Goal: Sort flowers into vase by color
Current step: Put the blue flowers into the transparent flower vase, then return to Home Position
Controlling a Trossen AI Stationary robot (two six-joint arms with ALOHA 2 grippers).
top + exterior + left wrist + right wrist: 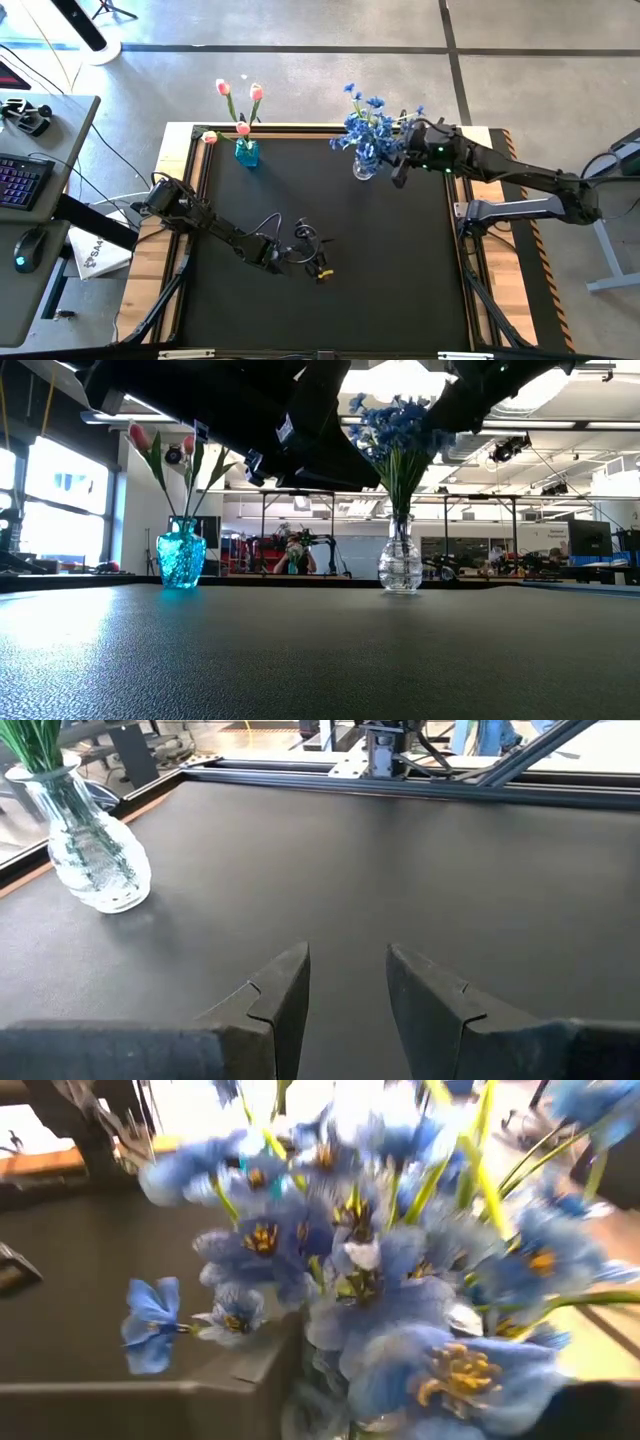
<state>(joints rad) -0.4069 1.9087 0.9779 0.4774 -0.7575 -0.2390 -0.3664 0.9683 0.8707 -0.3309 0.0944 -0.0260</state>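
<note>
Several blue flowers (372, 125) stand with their green stems in a clear glass vase (364, 168) at the table's far side, right of the middle. The blossoms (400, 1280) fill the right wrist view. My right gripper (403, 165) hangs right next to this bunch, on its right. Three pink-orange tulips (240, 105) stand in a teal vase (247, 153) at the far left. My left gripper (318, 262) is open over the bare middle of the table, with nothing between its fingers (285, 995).
The table's black mat (330, 220) lies bare between the two vases and the near edge. A wooden frame (175, 200) runs round it. Beyond the left edge stands a desk with a keyboard (22, 182) and a mouse (28, 248).
</note>
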